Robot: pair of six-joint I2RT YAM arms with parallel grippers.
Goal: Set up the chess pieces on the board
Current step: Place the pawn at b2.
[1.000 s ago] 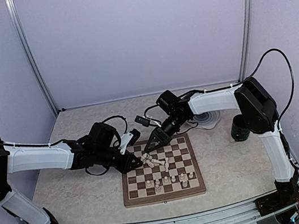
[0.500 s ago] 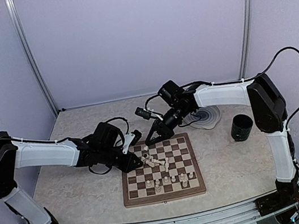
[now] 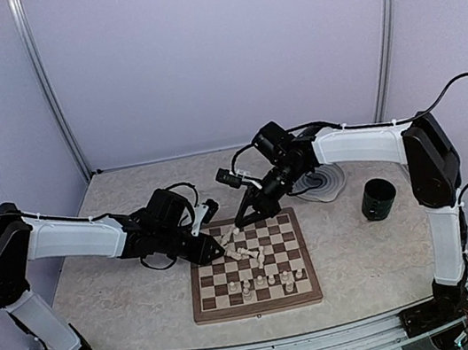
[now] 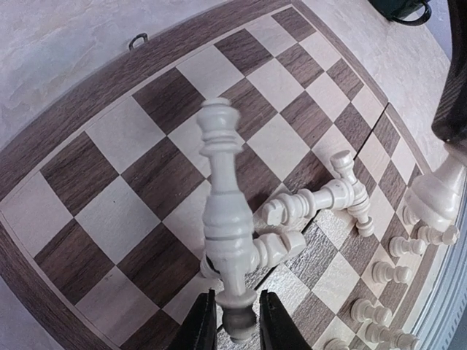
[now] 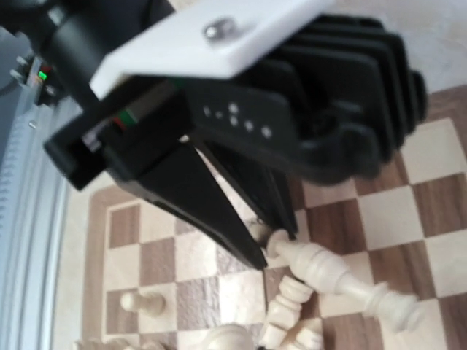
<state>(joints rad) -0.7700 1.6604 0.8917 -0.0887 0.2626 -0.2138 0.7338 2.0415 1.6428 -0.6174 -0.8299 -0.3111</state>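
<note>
one piece (image 4: 222,219) is being bracketed at its base by the left gripper (image 4: 237,322), grip impossible to tell; the right gripper (image 5: 276,248) is being held clenched over the board (image 4: 109,211).

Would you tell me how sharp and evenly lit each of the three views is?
Top external: soft, even light, no glare, though the chess pieces are tiny. Left wrist: wide-angle bend curves the board; the nearest piece looks fairly sharp. Right wrist: blurred throughout, the left pincer looming dark.
</note>
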